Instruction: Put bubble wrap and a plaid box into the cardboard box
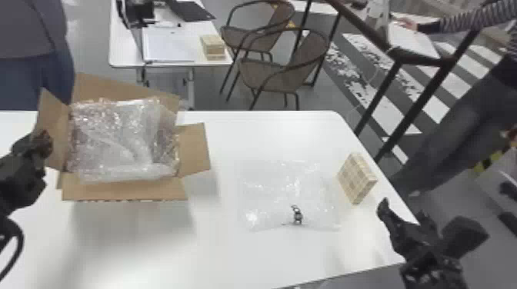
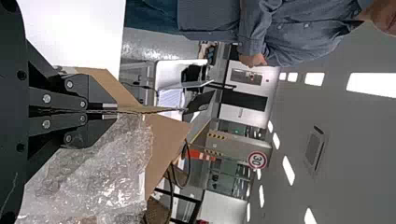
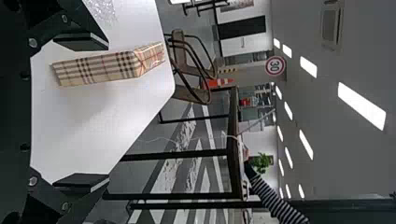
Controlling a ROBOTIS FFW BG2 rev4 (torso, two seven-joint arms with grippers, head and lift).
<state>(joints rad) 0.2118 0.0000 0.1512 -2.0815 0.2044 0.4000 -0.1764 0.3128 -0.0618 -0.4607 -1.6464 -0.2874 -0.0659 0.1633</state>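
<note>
The left end effector [image 2: 111,112] is clenched on an upright flap [image 1: 52,127] of the cardboard box [image 1: 123,191], presumably to steady the carton and keep its mouth wide for loading. The other flaps lean outward, which should leave room for things to come in from above. The right end effector [image 3: 108,112] is released, its fingers spread wide near the plaid box [image 1: 357,178], so a grasp on that seems the likely next step. The plaid box sits by the right edge of the worktop [image 1: 230,261], well apart from the carton, within easy reach of the right arm but probably easy to nudge off.

It is slim and cream, crossed by dark and thin red lines. The bubble wrap [image 1: 115,142] in the carton is clear, crumpled and shiny, bulky enough to fill the mouth, so it may need pressing down. A flat, clear sheet [image 1: 284,192], perhaps more wrap, lies just beside the plaid box, glinting, with a small dark patch [image 1: 297,216] near its front edge
</note>
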